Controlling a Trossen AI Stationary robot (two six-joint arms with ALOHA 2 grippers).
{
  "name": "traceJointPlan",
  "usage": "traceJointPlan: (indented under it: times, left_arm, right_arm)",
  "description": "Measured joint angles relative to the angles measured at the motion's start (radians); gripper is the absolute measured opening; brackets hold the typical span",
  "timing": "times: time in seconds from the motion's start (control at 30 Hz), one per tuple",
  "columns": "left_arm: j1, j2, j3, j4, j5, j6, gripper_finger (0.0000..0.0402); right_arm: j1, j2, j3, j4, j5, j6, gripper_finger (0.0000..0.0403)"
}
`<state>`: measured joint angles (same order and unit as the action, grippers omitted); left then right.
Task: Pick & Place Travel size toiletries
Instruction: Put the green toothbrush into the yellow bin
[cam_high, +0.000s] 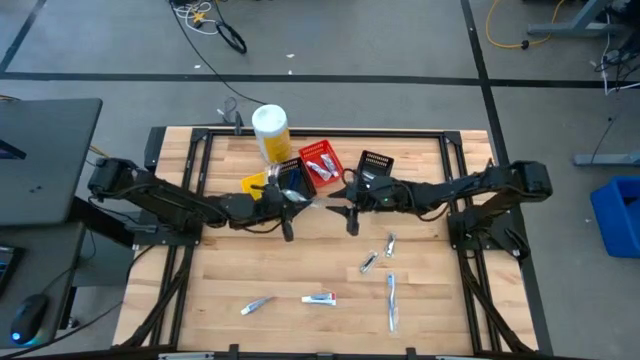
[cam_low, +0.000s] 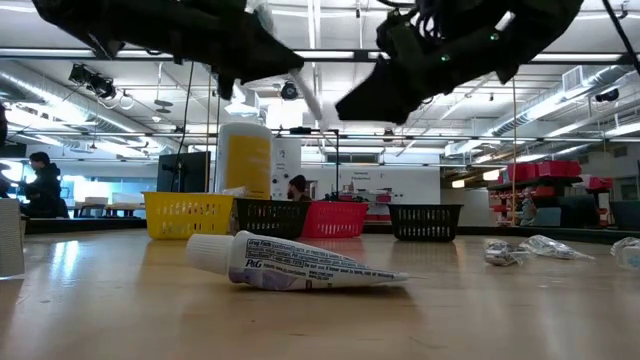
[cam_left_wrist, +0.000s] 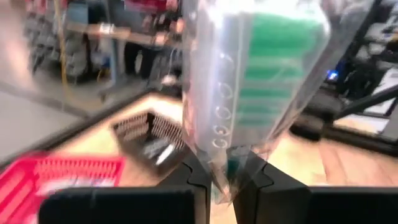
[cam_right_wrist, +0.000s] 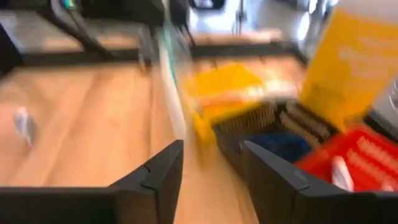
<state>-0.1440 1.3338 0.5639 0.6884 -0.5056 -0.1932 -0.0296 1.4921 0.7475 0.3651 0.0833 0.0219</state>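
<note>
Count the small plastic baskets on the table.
4, in one row: a yellow basket, a black basket beside it, a red basket, then a second black basket. None seems hidden.

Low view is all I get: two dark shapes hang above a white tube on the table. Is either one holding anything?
Observer: Yes. The left gripper is shut on a clear-wrapped toiletry with green inside.
Operator: And the other one?
Observer: The right gripper stands open, with nothing between its fingers.
Operator: Is there anything in that red basket?
Observer: Seen from above, the red basket holds white tubes.
</note>
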Motion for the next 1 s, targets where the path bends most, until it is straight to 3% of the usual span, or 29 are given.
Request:
traceJointPlan:
  times: [0.1, 0.3, 0.5, 0.67, 1.0]
  left_arm:
    - [0.011, -0.088, 0.019, -0.197, -0.016, -0.106, 0.0034]
    - [0.05, -0.253, 0.199, -0.903, 0.003, -0.422, 0.0038]
    - [0.142, -0.263, 0.408, -1.433, 0.122, -0.659, 0.0034]
    - [0.229, -0.219, 0.436, -1.617, 0.216, -0.71, 0.0038]
    - [0.363, -0.054, 0.397, -1.602, 0.297, -0.651, 0.0039]
  right_arm:
    - [0.003, -0.036, 0.0, -0.098, 0.019, -0.001, 0.0196]
    - [0.003, -0.042, 0.0, -0.14, 0.02, -0.004, 0.0214]
    - [0.003, -0.042, 0.0, -0.15, 0.019, -0.007, 0.0217]
    - [0.004, -0.042, 0.0, -0.16, 0.018, -0.007, 0.021]
    - [0.004, -0.042, 0.0, -0.188, 0.018, -0.007, 0.0204]
